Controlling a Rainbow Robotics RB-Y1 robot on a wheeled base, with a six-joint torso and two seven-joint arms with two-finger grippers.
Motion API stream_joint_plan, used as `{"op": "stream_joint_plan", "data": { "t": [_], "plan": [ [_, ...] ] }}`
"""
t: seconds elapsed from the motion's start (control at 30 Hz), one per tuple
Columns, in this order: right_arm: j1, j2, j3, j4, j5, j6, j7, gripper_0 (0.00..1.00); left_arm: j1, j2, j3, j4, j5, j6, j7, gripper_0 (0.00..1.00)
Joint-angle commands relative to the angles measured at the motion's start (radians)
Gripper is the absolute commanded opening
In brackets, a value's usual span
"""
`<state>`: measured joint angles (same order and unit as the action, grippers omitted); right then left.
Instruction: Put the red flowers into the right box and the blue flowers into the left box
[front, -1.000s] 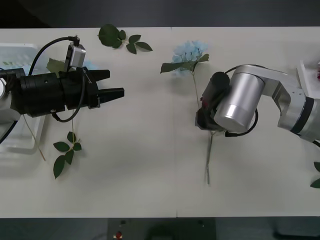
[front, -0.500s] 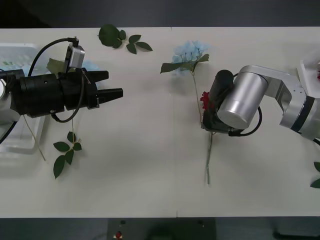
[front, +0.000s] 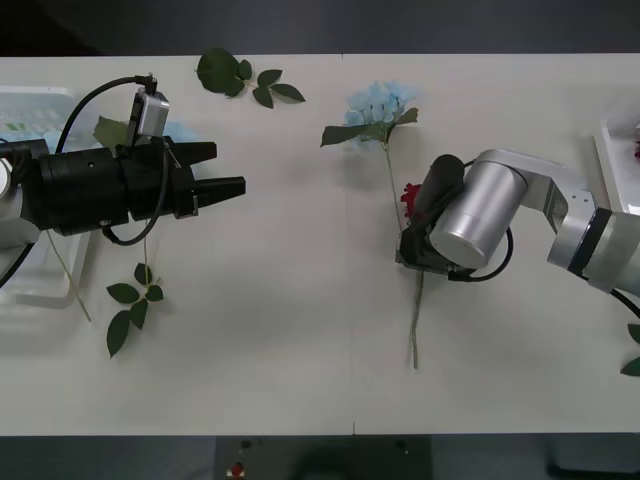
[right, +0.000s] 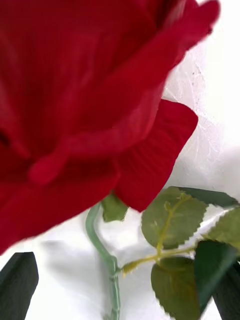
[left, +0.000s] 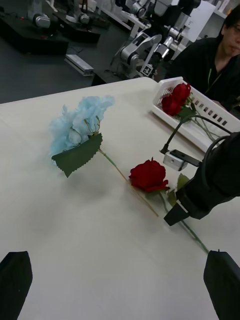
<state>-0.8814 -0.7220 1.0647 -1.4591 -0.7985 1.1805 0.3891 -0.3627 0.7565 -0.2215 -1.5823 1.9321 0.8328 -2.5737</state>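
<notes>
Rose bloom (right: 75, 110) looms closest to our right pincer (left: 172, 217), whose fingers stand parted on either side of the green stem (right: 107, 265), not clamped on it; this red flower lies on the desk (front: 280, 330) just beside a blue flower (front: 380, 105), their stems apart. Our left pincer (front: 228, 172) hovers open above the desk, well apart, beside the left box (front: 25, 290). Farther off, the right box (left: 200, 107) holds two more red roses (left: 176, 98).
</notes>
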Motion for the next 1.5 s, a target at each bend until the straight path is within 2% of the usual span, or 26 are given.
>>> {"op": "stream_joint_plan", "data": {
  "t": [0.03,0.6,0.7,0.8,0.87,0.97,1.03,1.27,1.4,1.5],
  "plan": [
    [-0.011,0.019,0.001,0.017,0.008,-0.007,0.047,0.98,-0.004,0.012,0.021,-0.001,0.008,-0.003,-0.052,1.00],
    [-0.010,0.032,0.004,0.046,0.015,-0.022,0.088,0.95,-0.002,0.012,0.019,0.005,0.005,-0.003,-0.054,1.00],
    [-0.010,0.030,0.012,0.054,0.016,-0.035,0.094,0.92,-0.002,0.012,0.019,0.005,0.005,-0.003,-0.054,1.00],
    [-0.010,0.030,0.017,0.056,0.018,-0.039,0.099,0.83,-0.002,0.012,0.019,0.005,0.005,-0.003,-0.054,1.00],
    [-0.010,0.030,0.017,0.056,0.019,-0.039,0.099,0.73,-0.002,0.012,0.019,0.005,0.004,-0.003,-0.054,1.00],
    [-0.011,0.030,0.017,0.057,0.019,-0.039,0.103,0.46,-0.001,0.012,0.017,0.005,0.004,-0.003,-0.054,1.00],
    [-0.010,0.030,0.017,0.057,0.021,-0.039,0.105,0.37,-0.001,0.012,0.013,0.007,0.004,-0.003,-0.054,1.00],
    [-0.010,0.030,0.017,0.057,0.030,-0.038,0.111,0.16,-0.001,0.001,0.011,0.016,0.004,-0.003,-0.060,1.00],
    [-0.011,0.024,0.012,0.057,0.033,-0.039,0.114,0.00,-0.001,-0.002,0.011,0.016,0.002,-0.009,-0.063,1.00],
    [-0.011,0.012,-0.006,0.057,0.028,-0.039,0.122,0.00,-0.001,-0.002,0.011,0.016,0.002,-0.009,-0.068,1.00]
  ]
}}
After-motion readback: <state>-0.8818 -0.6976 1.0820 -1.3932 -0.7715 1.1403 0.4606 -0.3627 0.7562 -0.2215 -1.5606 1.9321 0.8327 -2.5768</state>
